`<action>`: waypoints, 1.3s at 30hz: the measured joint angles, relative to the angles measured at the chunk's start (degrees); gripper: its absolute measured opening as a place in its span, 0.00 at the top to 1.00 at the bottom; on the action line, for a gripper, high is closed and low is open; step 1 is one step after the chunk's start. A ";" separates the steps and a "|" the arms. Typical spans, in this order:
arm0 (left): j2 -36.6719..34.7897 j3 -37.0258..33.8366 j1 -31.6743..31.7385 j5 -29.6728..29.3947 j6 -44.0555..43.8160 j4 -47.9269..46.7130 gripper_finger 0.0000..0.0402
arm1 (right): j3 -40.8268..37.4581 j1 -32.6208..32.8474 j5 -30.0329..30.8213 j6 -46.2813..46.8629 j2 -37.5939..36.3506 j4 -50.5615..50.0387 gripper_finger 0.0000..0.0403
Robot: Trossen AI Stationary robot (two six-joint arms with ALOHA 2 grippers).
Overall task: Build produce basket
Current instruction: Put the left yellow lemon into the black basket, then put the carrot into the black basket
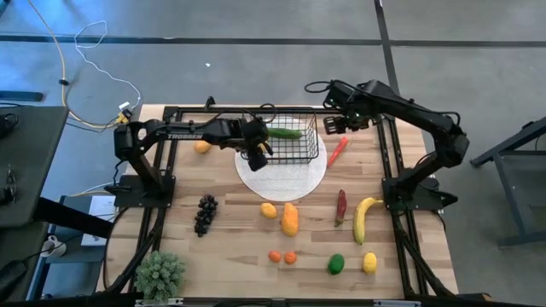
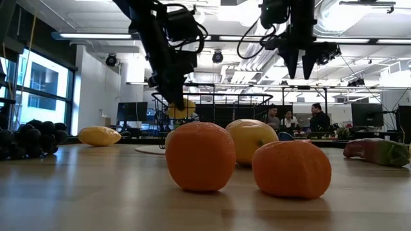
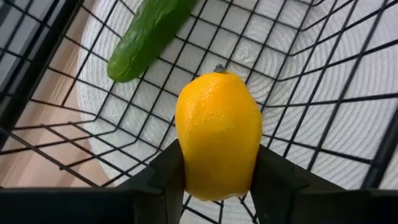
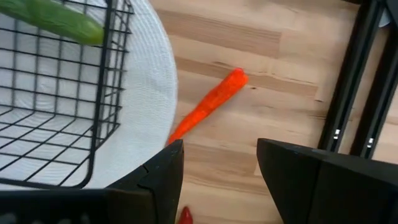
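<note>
Left gripper (image 3: 217, 186) fingers clamp a lemon (image 3: 217, 134) inside the wire basket (image 1: 294, 145), beside the cucumber (image 1: 284, 133). Basket sits on the white plate (image 1: 290, 181) on the counter (image 1: 239, 247). Right gripper (image 4: 217, 174) fingers spread, empty, above the orange carrot (image 4: 208, 106).

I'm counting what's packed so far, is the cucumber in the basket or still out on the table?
In. The cucumber lies inside the black wire basket, on its mesh floor near a wall; the left wrist view shows it within the grid sides.
</note>
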 joint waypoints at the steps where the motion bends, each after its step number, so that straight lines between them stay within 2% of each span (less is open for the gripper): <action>1: 0.00 0.00 -0.02 0.00 0.04 0.04 0.65 | 0.00 -0.25 0.00 -0.03 0.16 -0.12 0.54; 8: 0.00 0.00 -0.02 0.26 0.03 -0.02 0.53 | 0.00 -0.95 -0.35 -0.15 0.21 -5.52 0.54; 13: -0.04 0.00 -0.02 0.33 0.01 -0.02 0.48 | -0.02 0.97 -0.35 0.37 0.12 -9.49 0.54; 24: -1.18 0.02 0.00 1.63 0.90 -1.93 0.47 | 0.00 8.48 -0.20 6.88 -2.61 -9.79 0.54; 32: -7.08 0.02 0.01 2.38 3.50 -1.26 0.47 | 0.00 12.63 4.74 15.87 -5.54 -9.82 0.54; 39: -14.88 0.04 0.00 2.33 4.29 -1.93 0.47 | 0.00 11.87 10.20 21.46 -5.54 -9.79 0.54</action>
